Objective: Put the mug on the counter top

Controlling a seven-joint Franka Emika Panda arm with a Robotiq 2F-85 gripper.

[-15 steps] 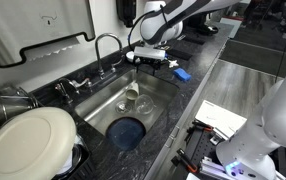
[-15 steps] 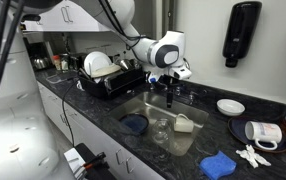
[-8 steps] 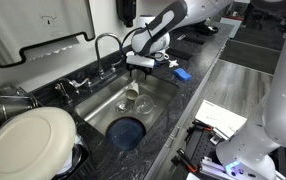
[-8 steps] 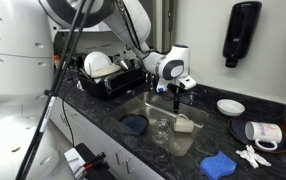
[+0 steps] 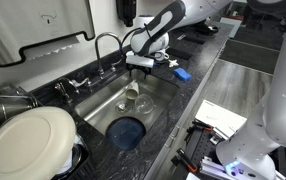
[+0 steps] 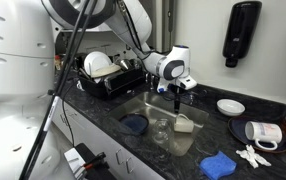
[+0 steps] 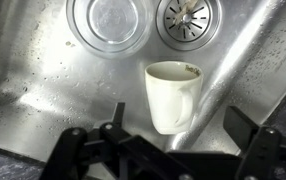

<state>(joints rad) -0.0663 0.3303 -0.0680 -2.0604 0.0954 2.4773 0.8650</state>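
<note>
Mug (image 7: 173, 95) on its side in the steel sink (image 7: 43, 70), with the 2 jaws spread wide above it.

The mug lies on the sink floor, its open mouth turned toward the drain (image 7: 188, 15) and a clear glass (image 7: 108, 20) just beyond it; in an exterior view the mug (image 6: 183, 124) sits beside that glass, below the level of the dark tabletop (image 6: 218, 140). The arm (image 6: 133, 30) reaches out over the sink and bends down at the wrist, so the jaws point down into the basin. In the wrist view 1 jaw stands at each side of the mug, neither touching it.
</note>
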